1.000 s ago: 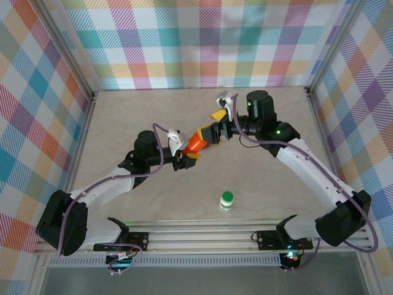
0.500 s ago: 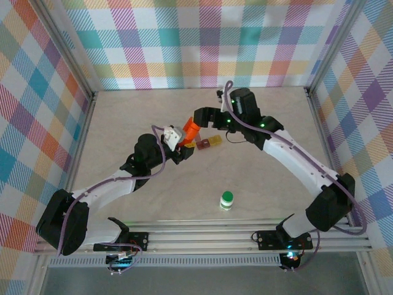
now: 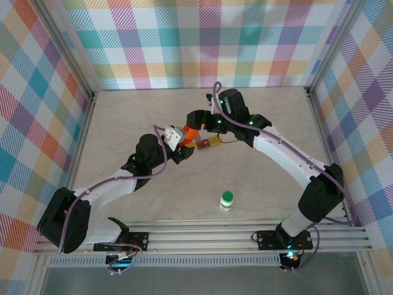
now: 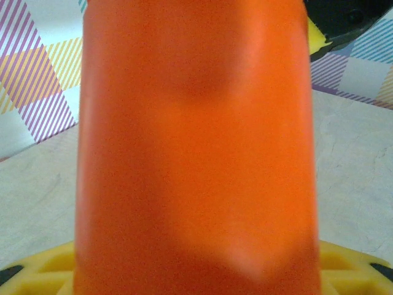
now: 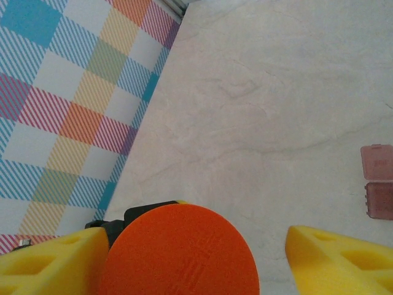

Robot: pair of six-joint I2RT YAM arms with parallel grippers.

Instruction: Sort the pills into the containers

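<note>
An orange pill bottle stands up from my left gripper, which is shut on its body; up close the orange wall blocks most of the left wrist view, with yellow fingers at its base. My right gripper hovers directly over the bottle's round orange cap. Its jaws are open around the cap: the left finger lies against it, the right finger stands well clear. A small pill organizer with reddish and yellow compartments lies on the table just right of the bottle.
A white bottle with a green cap stands alone near the front middle of the beige table. Checked walls enclose the table on three sides. The organizer's pink lids show at the right edge of the right wrist view.
My right gripper has swung left from beside the organizer to above the orange bottle, and its jaws have narrowed. My left gripper has tipped the bottle more upright and shifted it slightly back.
</note>
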